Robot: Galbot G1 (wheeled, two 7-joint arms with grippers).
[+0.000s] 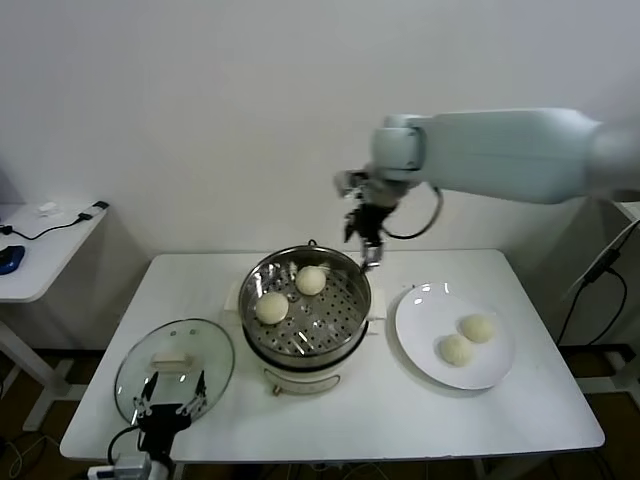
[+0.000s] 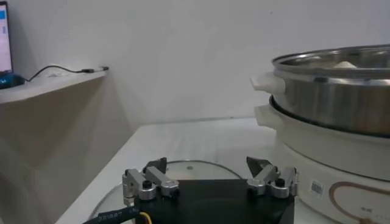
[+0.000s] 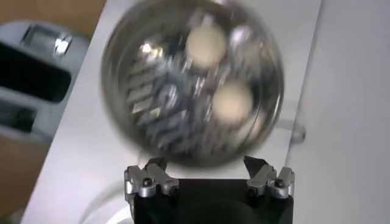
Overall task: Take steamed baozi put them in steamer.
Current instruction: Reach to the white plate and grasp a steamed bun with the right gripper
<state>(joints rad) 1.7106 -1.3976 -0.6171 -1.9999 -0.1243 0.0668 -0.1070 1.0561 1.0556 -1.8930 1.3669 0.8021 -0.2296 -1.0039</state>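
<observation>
The steamer (image 1: 306, 315) stands at the centre of the white table (image 1: 520, 410), holding two steamed baozi on its perforated tray: one (image 1: 311, 280) at 12 o'clock, one (image 1: 271, 307) at 9 o'clock. Two more baozi (image 1: 478, 328) (image 1: 455, 349) lie side by side on the white plate (image 1: 425, 318) at the steamer's 3 o'clock. The right hand (image 1: 367, 240) hangs above the steamer's far rim, fingers spread, grasping nothing. The left hand (image 1: 172, 400) rests at the steamer's 8 o'clock, over the near edge of the glass lid (image 1: 160, 350), released and empty.
</observation>
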